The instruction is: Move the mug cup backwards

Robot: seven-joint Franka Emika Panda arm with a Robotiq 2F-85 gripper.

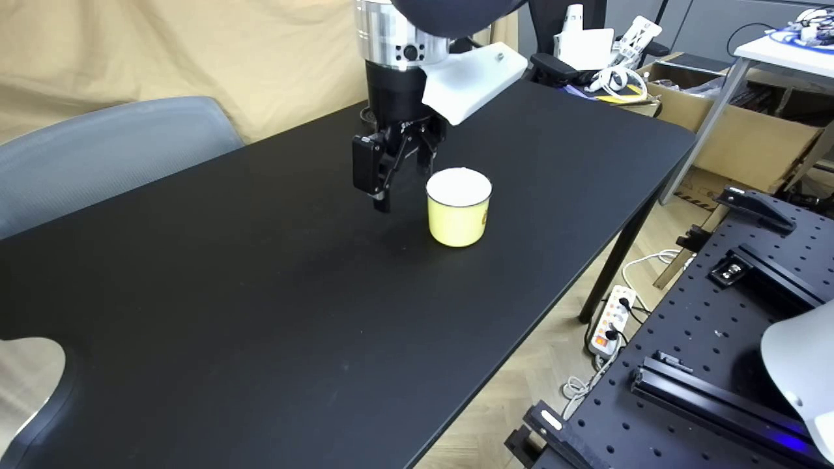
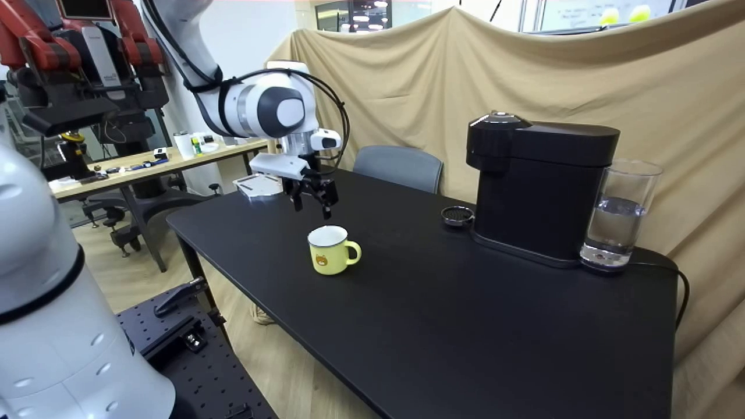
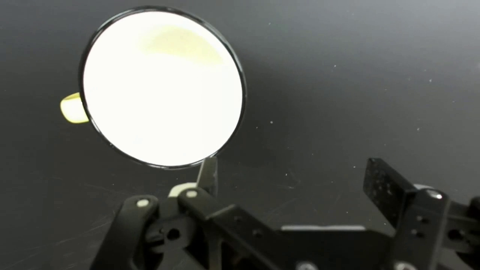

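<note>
The mug cup (image 1: 457,225) is short and pale yellow with a white interior and a dark rim line. It stands upright on the black table, and also shows in an exterior view (image 2: 329,257) with its handle and a small bear print. In the wrist view the mug (image 3: 163,90) fills the upper left, seen from above, with a bit of handle at its left. My gripper (image 3: 290,168) is open and empty. One fingertip overlaps the rim's lower right edge in that view; I cannot tell whether they touch. In both exterior views the gripper (image 1: 404,187) (image 2: 312,208) is beside the mug, above the table.
A black coffee machine (image 2: 541,192) and a tall glass with water (image 2: 617,218) stand at the table's end. A small dark round object (image 2: 457,215) lies beside the machine. A grey chair (image 1: 117,156) stands at the table's long edge (image 2: 302,343).
</note>
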